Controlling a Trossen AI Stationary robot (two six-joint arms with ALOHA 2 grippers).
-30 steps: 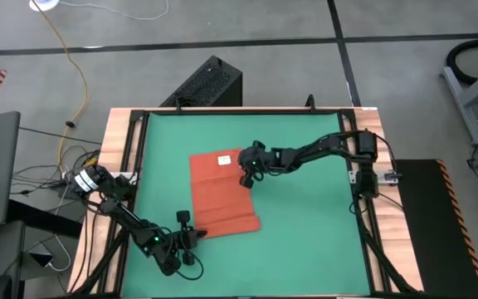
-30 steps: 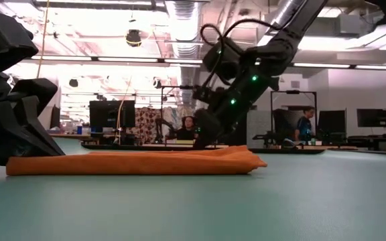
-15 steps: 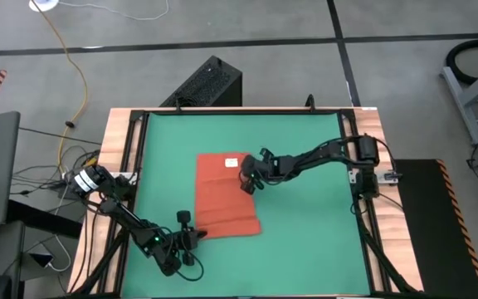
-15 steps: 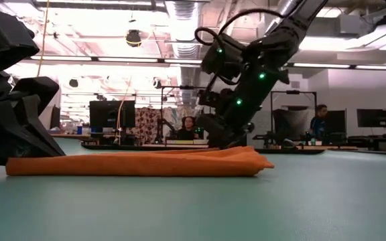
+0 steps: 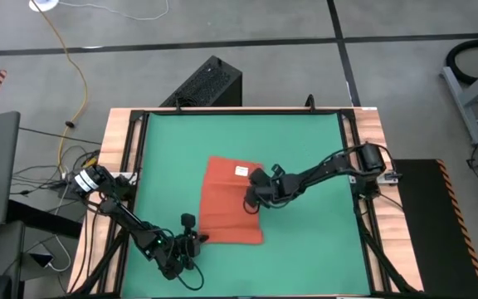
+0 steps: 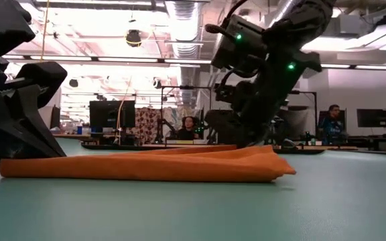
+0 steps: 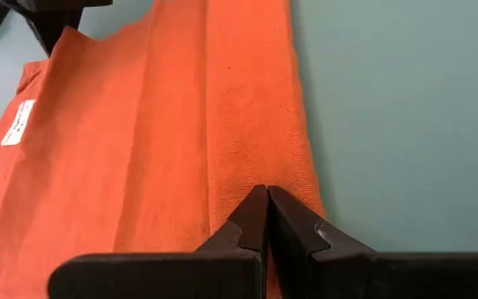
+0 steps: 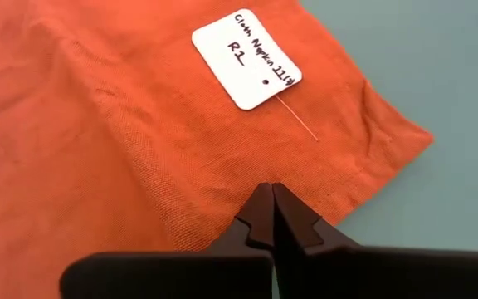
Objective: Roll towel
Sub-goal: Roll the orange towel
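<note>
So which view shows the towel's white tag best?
The right wrist view: the tag fills a good part of the picture, its handwriting visible, lying flat on the towel. The high view shows it as a tiny white patch; the left wrist view catches it small and slanted; the low view hides it.

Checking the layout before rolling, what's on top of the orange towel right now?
A white tag lies on the towel, and both tools press shut on its fabric: left tool, right tool. Anything underneath is hidden.
</note>
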